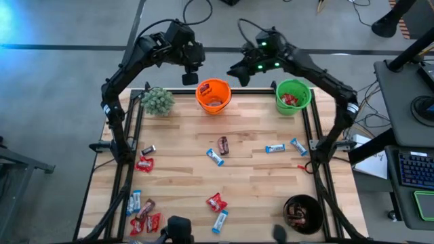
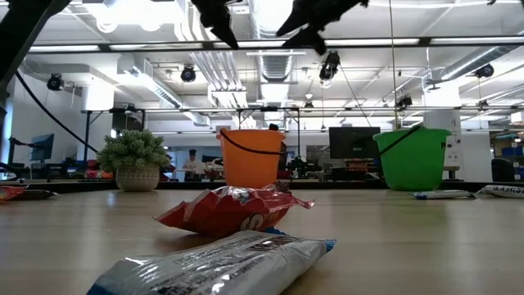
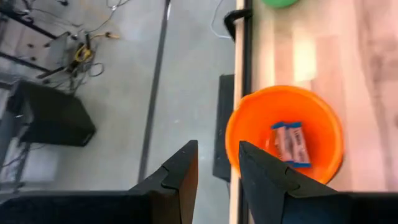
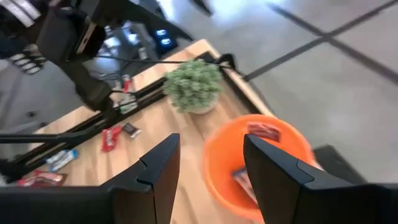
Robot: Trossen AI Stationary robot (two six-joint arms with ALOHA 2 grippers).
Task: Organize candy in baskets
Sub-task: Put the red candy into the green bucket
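In the low view, the black basket does not show, and both tools are cut off by the top edge above the orange basket (image 2: pixel 251 156). The orange basket's contents are hidden behind its wall there. In the high view, the wrappers inside the black basket (image 1: pixel 302 213) are too small to tell apart. Beside it, the counter (image 1: pixel 258 183) is cut off at the bottom edge.

The right tool (image 4: pixel 208 180) hangs with its two dark fingers (image 4: pixel 158 177) parted over an orange bucket (image 4: pixel 214 162) at the edge of a wooden surface (image 4: pixel 93 168). Inside the bucket lie wrapped candy bars, one of them red (image 4: pixel 264 130). Just beside the bucket stands a small fuzzy green plant (image 4: pixel 193 86). Farther off, more candy (image 4: pixel 111 138) lies scattered on the surface.
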